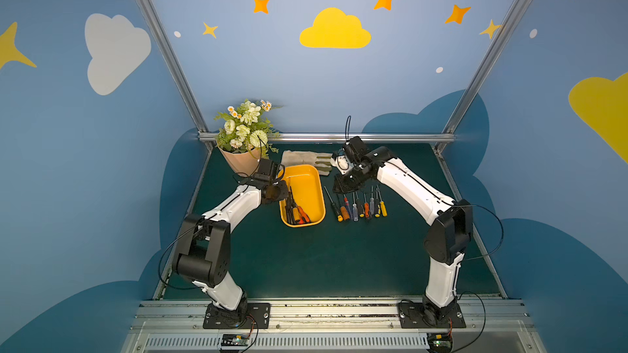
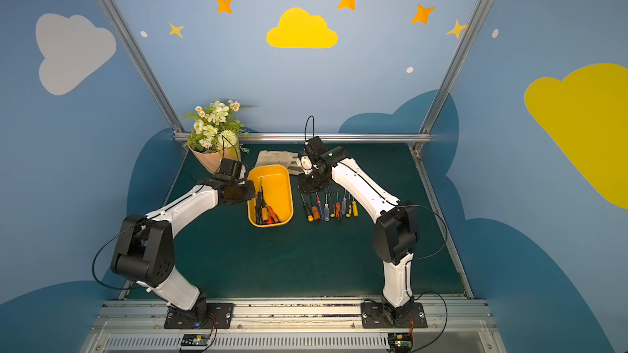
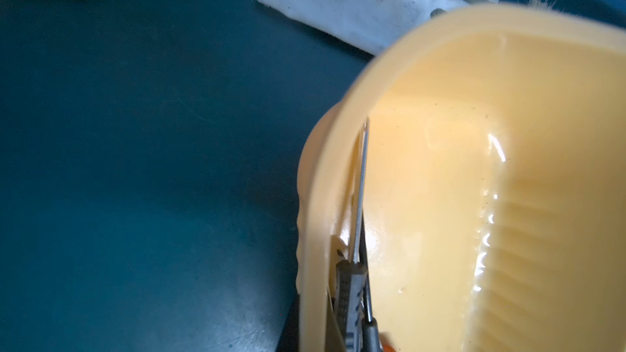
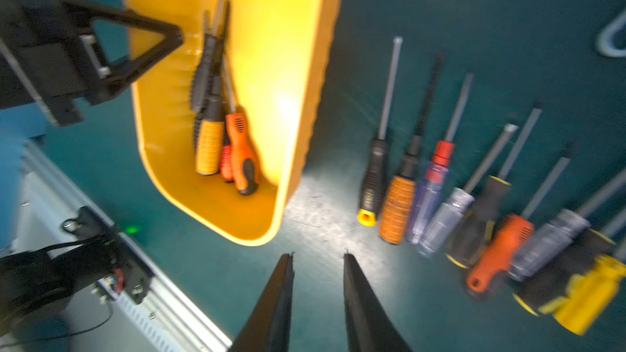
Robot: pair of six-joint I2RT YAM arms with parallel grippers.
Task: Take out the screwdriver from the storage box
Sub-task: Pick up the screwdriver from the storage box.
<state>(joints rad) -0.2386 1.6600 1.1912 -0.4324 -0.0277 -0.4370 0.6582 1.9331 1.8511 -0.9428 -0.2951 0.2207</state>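
The storage box [image 1: 307,178] is steadied by its left wall, on which the jaws of the left gripper [image 4: 176,40] appear clamped. The right gripper [image 4: 318,255] hangs empty, jaws a little apart, over the green mat [image 1: 306,259] between the box and the laid-out row of screwdrivers [image 1: 356,207]. A few piled screwdrivers [image 4: 216,123] lie in the box against that left wall, at its near end, so a fresh pick is judged to be in hand. For this the jaws must be widened and lowered onto one handle. Room there is cramped by the wall and the left gripper, while the box's right half and far end are bare.
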